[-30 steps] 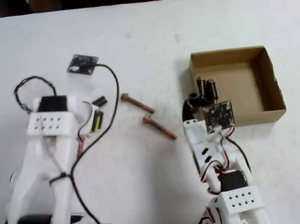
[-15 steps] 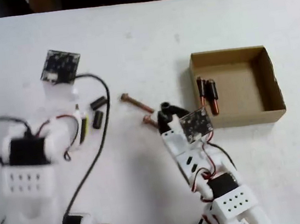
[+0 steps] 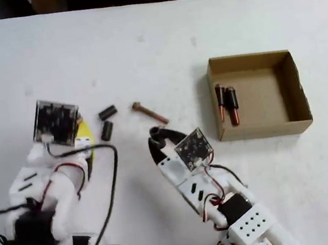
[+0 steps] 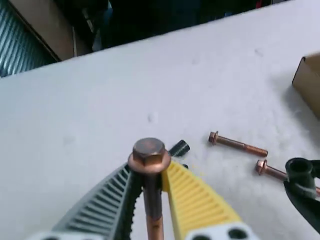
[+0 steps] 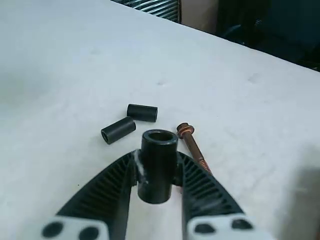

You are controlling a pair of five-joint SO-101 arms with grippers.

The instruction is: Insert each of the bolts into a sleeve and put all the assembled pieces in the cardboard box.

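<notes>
Left wrist view has the left tool (image 4: pixel 148 170) pinching a copper bolt (image 4: pixel 151 195) lengthwise, head outward, while rightward, well apart above the surface (image 3: pixel 141 41), the right tool (image 5: pixel 157 161) clamps a black sleeve (image 5: pixel 158 172).

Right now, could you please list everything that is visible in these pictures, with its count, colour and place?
table: one, white, under everything.
cardboard box: one, brown, open, on the table beside the right arm.
assembled pieces: two, copper and black, lying inside the box near one wall.
loose bolts: two, copper, lying on the table between the arms.
held bolt: one, copper, clamped in the left fingers.
loose sleeves: two, black, lying close together on the table.
held sleeve: one, black, clamped in the right fingers.
left fingers: two, one grey and one yellow, above the table.
right fingers: two, black, above the table near one loose bolt.
</notes>
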